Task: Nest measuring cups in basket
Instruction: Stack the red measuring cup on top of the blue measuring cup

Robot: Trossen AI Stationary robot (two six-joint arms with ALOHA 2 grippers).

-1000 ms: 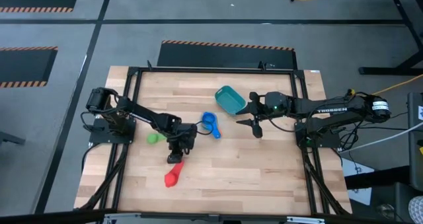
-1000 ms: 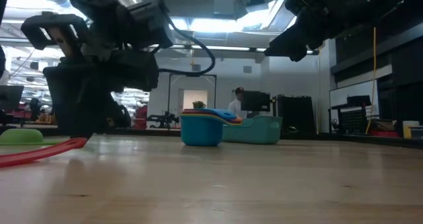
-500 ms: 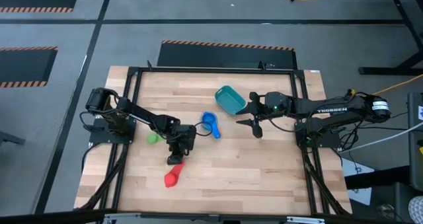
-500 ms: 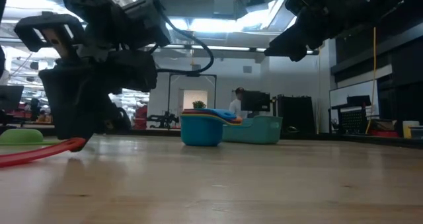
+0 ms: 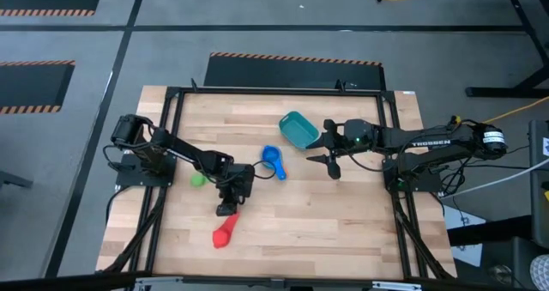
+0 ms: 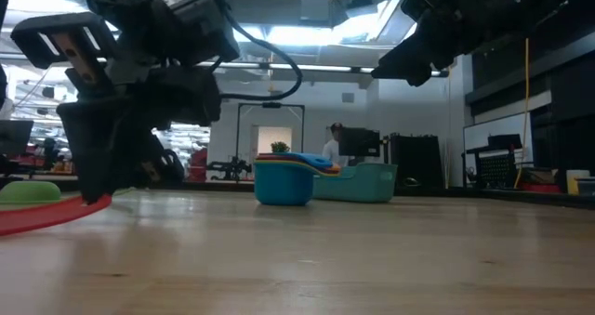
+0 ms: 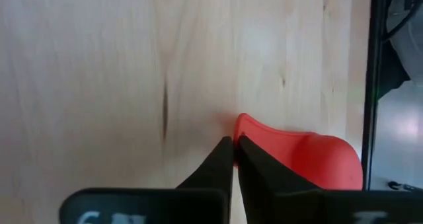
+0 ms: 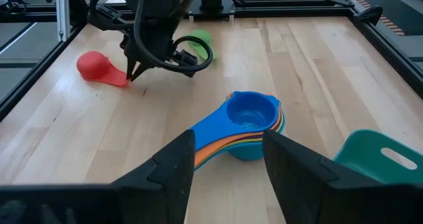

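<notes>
- High view: the left gripper (image 5: pixel 226 209) has hardly moved in the frame, and the red cup (image 5: pixel 223 233) has shifted slightly, now lower left of centre.
- Left wrist view: its fingers (image 7: pixel 221 159) are closed at the red handle's tip.
- Right wrist view: the right gripper (image 8: pixel 228 159) hangs part open, empty, before the blue stack (image 8: pixel 246 120); the basket (image 8: pixel 377 156) lies at the right edge.

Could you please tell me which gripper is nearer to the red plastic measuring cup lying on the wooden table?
The left. The left gripper is right at the handle tip of the red plastic measuring cup, fingers shut. The right gripper hangs open far across the table beside the teal plastic basket.
</notes>
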